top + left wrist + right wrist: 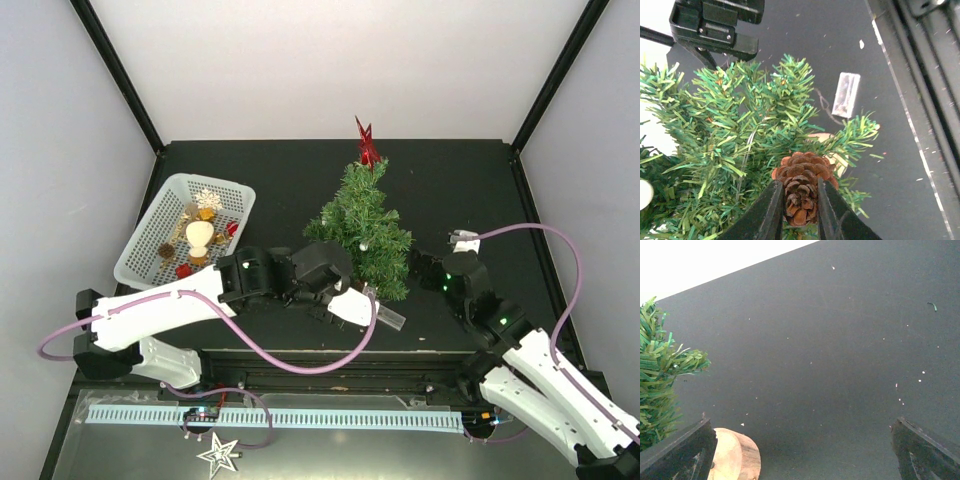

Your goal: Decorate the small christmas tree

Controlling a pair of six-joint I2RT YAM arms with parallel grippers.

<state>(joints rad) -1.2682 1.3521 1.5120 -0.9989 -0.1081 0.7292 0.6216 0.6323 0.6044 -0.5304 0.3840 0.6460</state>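
Observation:
The small christmas tree (362,228) stands mid-table with a red star (367,146) on top. My left gripper (340,285) is at the tree's lower near side. In the left wrist view it (799,192) is shut on a brown pine cone (802,182), which is pressed among the green branches (730,130). My right gripper (428,268) is open and empty just right of the tree. In the right wrist view its fingers (680,452) stand wide apart, with the tree's round wooden base (737,455) and some branches (660,375) at the left.
A white basket (140,250) at the left holds several ornaments. A clear rectangular piece (391,318) lies near the tree's base and shows in the left wrist view (846,95). A silver star (218,455) lies beyond the near edge.

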